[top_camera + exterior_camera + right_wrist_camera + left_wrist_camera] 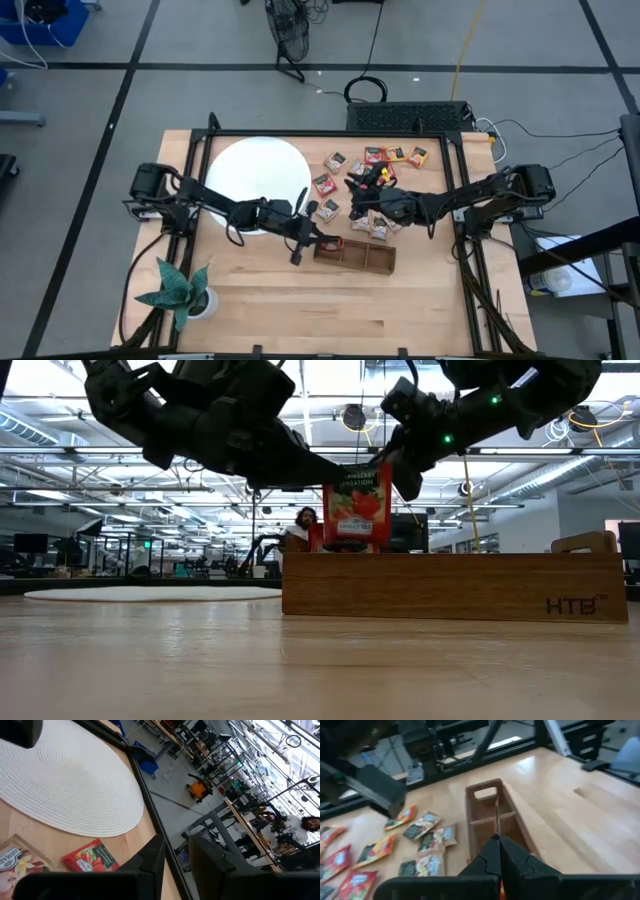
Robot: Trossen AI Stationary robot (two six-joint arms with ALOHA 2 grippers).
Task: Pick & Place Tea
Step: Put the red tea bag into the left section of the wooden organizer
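The left gripper (352, 485) pinches a red tea sachet (356, 506) above the wooden tray (355, 255); the right gripper (352, 207), at two o'clock, holds nothing visible, fingers slightly parted.

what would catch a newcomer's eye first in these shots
First, the red tea sachet held upright in the shut left gripper, hanging just above the left end of the wooden tray. Next, the big white disc at the table's back left, with a scatter of colourful sachets to its right, where the right gripper hovers.
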